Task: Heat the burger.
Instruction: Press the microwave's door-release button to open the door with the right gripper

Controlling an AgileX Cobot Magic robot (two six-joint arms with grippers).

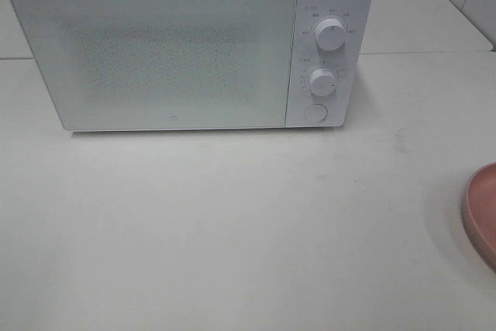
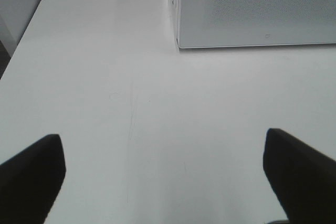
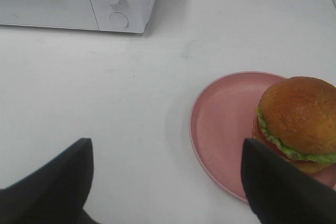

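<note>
Burger (image 3: 296, 119) and right gripper (image 3: 168, 182): the fingers stand wide apart and empty. The burger lies beyond them and to the right, on the pink plate (image 3: 226, 124) at the table's (image 1: 232, 230) right edge. Also spread and empty, the left gripper (image 2: 163, 177) faces the closed microwave (image 1: 186, 44). The right arm is judged nearer.

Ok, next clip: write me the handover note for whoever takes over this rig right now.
Left claw: open, empty, over bare table near the microwave.
Right claw: open, empty, facing the pink plate.
Burger: sits on that plate, off to the microwave's right, not gripped.
Microwave door is shut.
Done: nothing visible yet.
Left: open the door, put the burger inside, close it, start heating.
</note>
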